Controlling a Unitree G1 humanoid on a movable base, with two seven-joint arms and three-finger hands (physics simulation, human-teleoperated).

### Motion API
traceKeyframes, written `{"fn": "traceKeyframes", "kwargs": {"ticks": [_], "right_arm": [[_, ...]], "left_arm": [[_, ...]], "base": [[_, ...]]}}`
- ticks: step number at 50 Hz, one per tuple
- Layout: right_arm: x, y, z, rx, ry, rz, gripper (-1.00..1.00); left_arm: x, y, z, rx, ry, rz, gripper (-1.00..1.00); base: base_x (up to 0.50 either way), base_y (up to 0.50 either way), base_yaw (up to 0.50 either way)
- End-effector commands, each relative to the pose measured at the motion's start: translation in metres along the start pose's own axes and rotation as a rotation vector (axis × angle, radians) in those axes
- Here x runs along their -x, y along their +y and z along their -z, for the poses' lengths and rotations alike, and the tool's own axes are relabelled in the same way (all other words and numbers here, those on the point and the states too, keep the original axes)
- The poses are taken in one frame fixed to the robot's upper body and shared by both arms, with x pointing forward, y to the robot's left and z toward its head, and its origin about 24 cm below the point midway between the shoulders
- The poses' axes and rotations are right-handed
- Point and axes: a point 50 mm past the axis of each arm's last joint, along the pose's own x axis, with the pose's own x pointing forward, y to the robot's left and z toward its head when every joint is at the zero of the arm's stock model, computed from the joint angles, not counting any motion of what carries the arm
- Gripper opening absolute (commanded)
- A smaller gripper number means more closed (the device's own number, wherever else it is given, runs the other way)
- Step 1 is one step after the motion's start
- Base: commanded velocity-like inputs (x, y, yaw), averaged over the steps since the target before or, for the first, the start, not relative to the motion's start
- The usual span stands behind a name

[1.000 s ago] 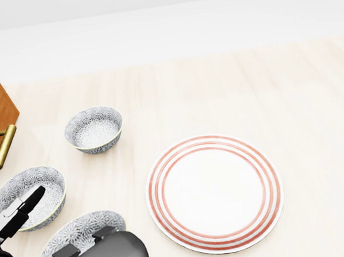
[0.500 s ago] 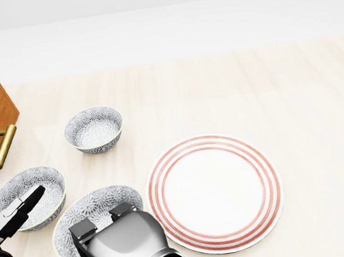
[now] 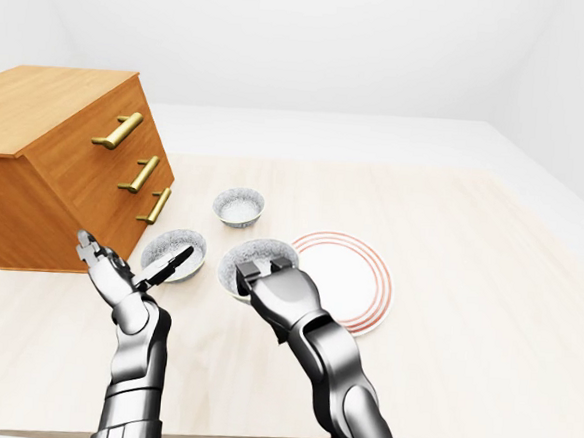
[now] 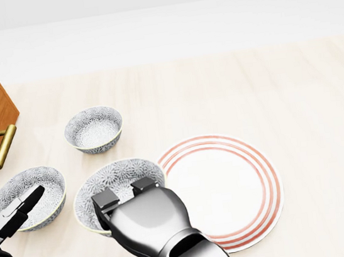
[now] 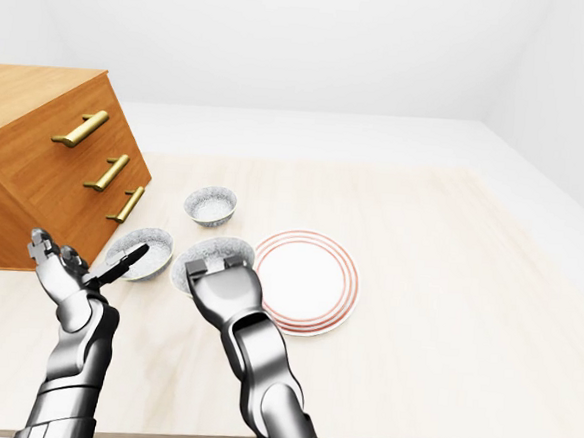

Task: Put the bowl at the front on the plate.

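My right hand is shut on the near rim of a grey patterned bowl, which it holds just left of the plate. The bowl's right edge overlaps the left rim of the white plate with red rings. The hand's metal back covers the bowl's lower part. Whether the bowl rests on the table or hangs above it does not show. My left hand is open at the lower left, fingers spread over the rim of another bowl, holding nothing.
A third patterned bowl stands further up the table. A wooden dresser with brass handles stands along the left side. The light wooden table extends to the right of the plate.
My right hand has carried the bowl up and to the right in the head view, from the bottom edge to the plate's left rim. The left hand has stayed put.
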Motion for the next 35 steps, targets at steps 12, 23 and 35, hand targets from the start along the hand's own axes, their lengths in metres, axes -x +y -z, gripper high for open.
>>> {"fn": "traceKeyframes", "kwargs": {"ticks": [12, 23, 35], "right_arm": [[0.029, -0.017, 0.022, -0.005, 0.087, 0.121, -1.0], [0.036, 0.002, 0.034, -0.059, 0.088, 0.052, -1.0], [0.045, 0.007, 0.042, -0.085, 0.099, 0.048, -1.0]], "left_arm": [[0.0, -0.001, 0.0, -0.008, -0.002, 0.002, 1.0], [-0.001, -0.001, 0.002, -0.011, 0.007, 0.001, 1.0], [0.0, -0.001, 0.0, -0.005, -0.001, 0.002, 1.0]], "base": [[0.0, 0.0, 0.0], [0.0, 0.0, 0.0], [0.0, 0.0, 0.0]]}}
